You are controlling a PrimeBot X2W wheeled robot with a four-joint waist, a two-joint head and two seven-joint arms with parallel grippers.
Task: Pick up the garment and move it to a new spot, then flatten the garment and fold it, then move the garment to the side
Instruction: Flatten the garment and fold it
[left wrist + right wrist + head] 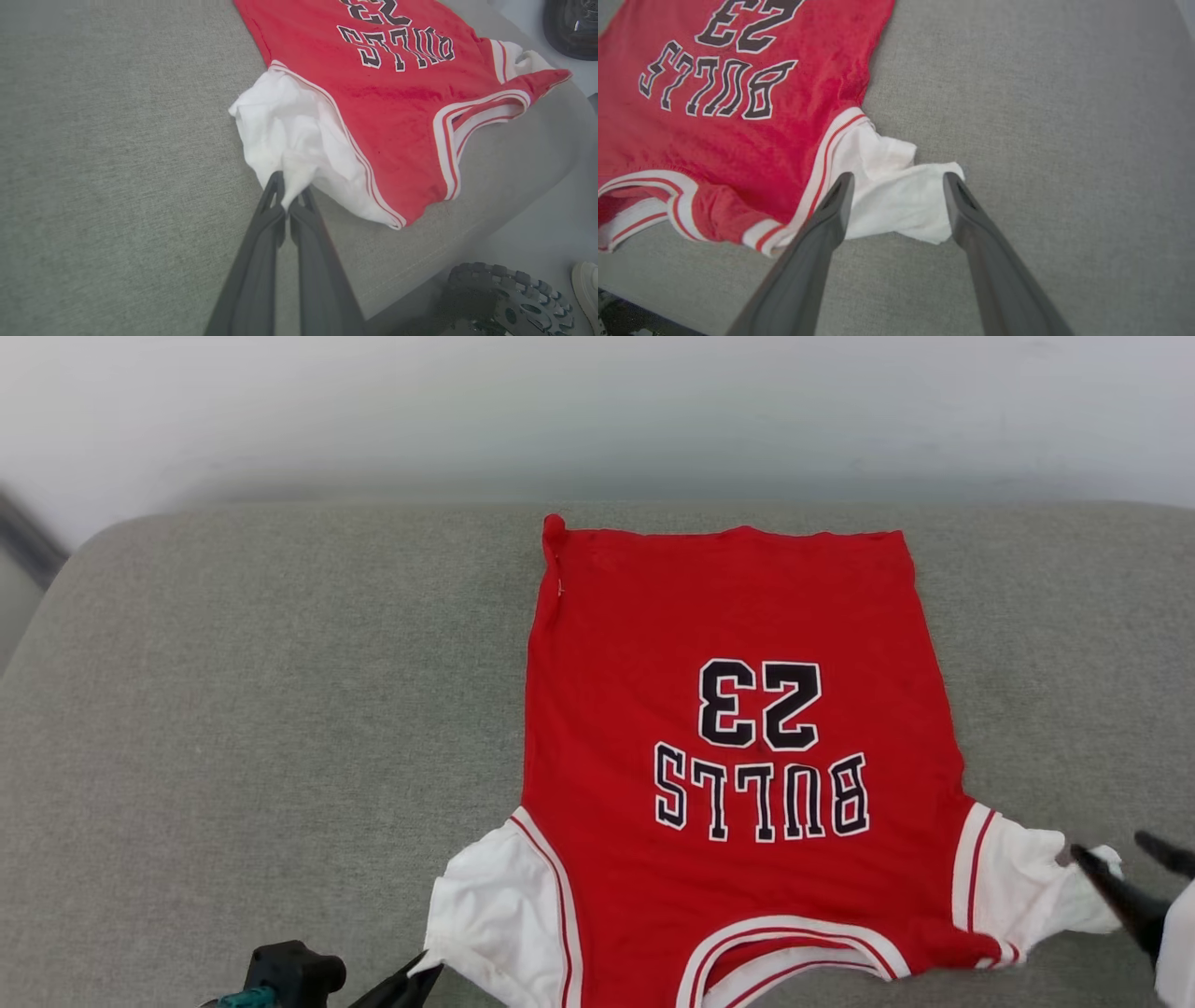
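The collar of the jersey [738,616] runs off the bottom edge of the head view, where the left tool [420,975] is mostly cut off. Black, white-outlined "BULLS" and "23" read upside down. The jersey lies flat on a grey upholstered cushion [280,709]. The left tool is clenched on the white left-hand sleeve [280,135]. The right tool [899,186] stands released, its fingers straddling the right-hand sleeve [901,210].

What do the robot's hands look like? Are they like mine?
Not like yours. The left gripper and the right gripper each have two long, smooth, dark grey fingers that narrow toward hollowed tips. Behind the left one sits a black block with a teal part; a pale forearm is behind the right.
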